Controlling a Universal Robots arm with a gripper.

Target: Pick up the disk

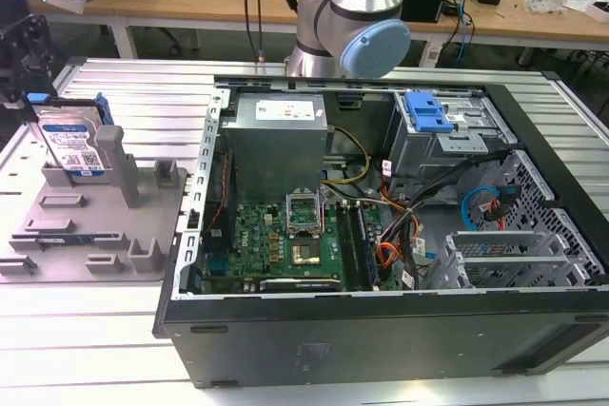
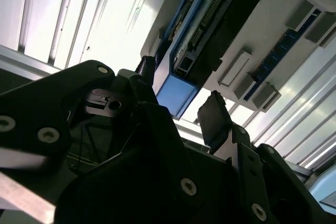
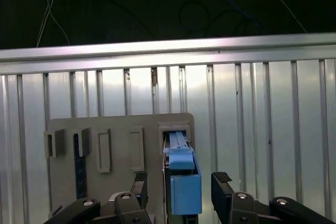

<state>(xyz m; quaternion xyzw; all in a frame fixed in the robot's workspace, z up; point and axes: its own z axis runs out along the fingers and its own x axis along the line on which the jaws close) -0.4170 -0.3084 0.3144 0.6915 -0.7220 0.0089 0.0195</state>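
Exterior view's left: disk upright in grey holder tray, computer case to the right. Gripper open, straddling the disk's blue end (nothing held). Pre-grasp stage, I'd judge; a sound grip needs pads square on the rails.

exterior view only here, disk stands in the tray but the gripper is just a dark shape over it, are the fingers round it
Observer: Yes. In the first wrist view the gripper is open, with one finger on each side of the disk.
Operator: touching it yet
Observer: No. That view shows a gap between each finger and the disk.
Operator: lined up ok
Observer: Looks so. There the disk runs edge-on between the fingers, roughly midway, seated in its slot of the tray.
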